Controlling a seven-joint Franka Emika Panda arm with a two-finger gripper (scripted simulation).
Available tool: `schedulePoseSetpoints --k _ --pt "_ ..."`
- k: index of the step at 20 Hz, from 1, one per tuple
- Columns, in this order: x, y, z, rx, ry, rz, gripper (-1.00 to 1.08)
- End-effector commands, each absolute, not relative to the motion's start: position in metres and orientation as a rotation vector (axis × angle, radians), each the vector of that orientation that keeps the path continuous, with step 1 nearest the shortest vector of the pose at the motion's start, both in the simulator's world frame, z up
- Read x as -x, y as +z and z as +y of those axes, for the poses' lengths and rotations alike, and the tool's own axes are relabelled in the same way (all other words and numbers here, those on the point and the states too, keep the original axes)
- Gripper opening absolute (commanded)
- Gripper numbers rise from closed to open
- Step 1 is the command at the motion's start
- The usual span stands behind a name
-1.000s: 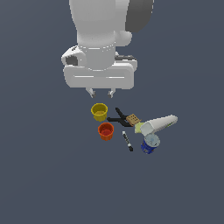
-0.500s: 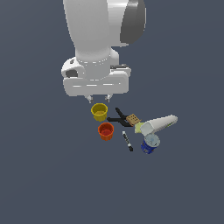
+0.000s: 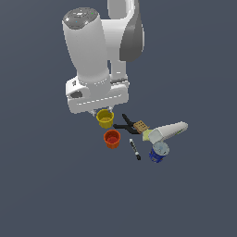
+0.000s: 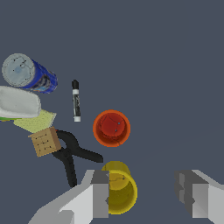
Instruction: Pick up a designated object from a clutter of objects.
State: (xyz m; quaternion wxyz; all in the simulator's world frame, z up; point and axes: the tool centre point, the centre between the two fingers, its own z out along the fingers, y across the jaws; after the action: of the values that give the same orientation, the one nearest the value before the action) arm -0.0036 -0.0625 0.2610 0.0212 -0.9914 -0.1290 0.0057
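Observation:
The yellow cup [image 3: 105, 119] stands upright at the edge of the clutter, with the orange-red cup [image 3: 111, 138] just in front of it. My gripper [image 3: 102, 111] hangs directly over the yellow cup, its fingertips nearly at the rim. In the wrist view the yellow cup [image 4: 121, 188] lies beside one finger [image 4: 100, 194], which overlaps its rim; the other finger [image 4: 192, 194] is far off to the side. The gripper [image 4: 146, 192] is open and holds nothing.
A black clamp [image 3: 125, 124] and a small brown square [image 3: 140, 126] lie on the exterior view's right of the yellow cup. Beyond are a long white-cream container [image 3: 167, 131], a blue can [image 3: 159, 152] and a black marker [image 3: 134, 149].
The arm has come down and shifted slightly to the exterior view's left, bringing the gripper from well above the clutter to just over the yellow cup. The objects have not moved.

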Motion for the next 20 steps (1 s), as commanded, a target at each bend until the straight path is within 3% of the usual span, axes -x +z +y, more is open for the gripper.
schedulePoseSetpoints --k 1,20 --pt "0.008 0.249 -0.067 3.054 0.033 -0.478 0.28" --pt "0.05 0.163 -0.093 2.828 0.107 -1.013 0.28"
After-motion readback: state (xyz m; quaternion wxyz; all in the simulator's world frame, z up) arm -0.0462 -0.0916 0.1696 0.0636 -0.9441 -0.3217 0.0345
